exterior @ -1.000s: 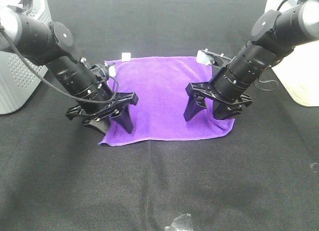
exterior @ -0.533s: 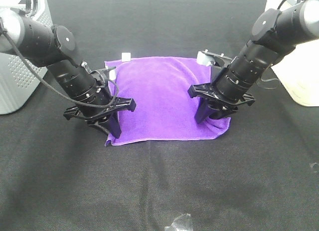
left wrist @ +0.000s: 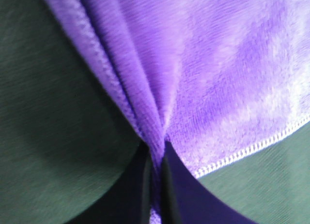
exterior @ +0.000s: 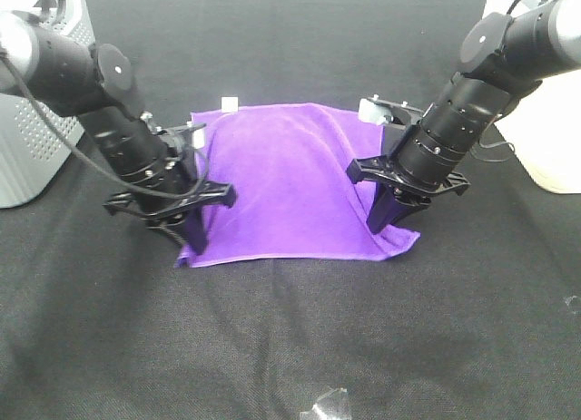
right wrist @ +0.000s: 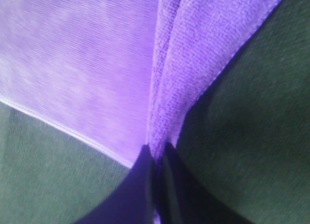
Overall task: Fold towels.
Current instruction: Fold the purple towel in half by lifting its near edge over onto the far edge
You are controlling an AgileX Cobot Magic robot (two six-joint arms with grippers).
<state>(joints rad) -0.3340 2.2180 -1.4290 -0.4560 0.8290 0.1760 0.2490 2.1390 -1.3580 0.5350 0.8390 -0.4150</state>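
high camera: a bright purple towel [exterior: 281, 175] lies in the middle of the frame on a black table cover [exterior: 290, 347]. its far edge, toward the top of the frame, rests flat, with a small white tag [exterior: 230, 102] at the upper left corner. the middle of the cloth lies flat. the left gripper [exterior: 189, 241], left of centre, is clamped on the towel's lower left corner. the right gripper [exterior: 388, 222], right of centre, is clamped on the lower right corner. the near edge runs between them, close to the cover; whether it touches cannot be told. a grey perforated basket [exterior: 27, 157] sits at the far left edge, a pale container [exterior: 545, 157] at the far right edge, and a small clear scrap [exterior: 327, 406] at the bottom edge.

left wrist camera: the left gripper [left wrist: 156, 158] has its two dark fingers [left wrist: 138, 190] pressed together on a bunched fold of purple towel [left wrist: 218, 64]. a stitched hem [left wrist: 252, 149] runs beside them over the dark cover.

right wrist camera: the right gripper [right wrist: 156, 158] likewise pinches a gathered fold of the towel [right wrist: 87, 64] between closed fingers [right wrist: 135, 185].
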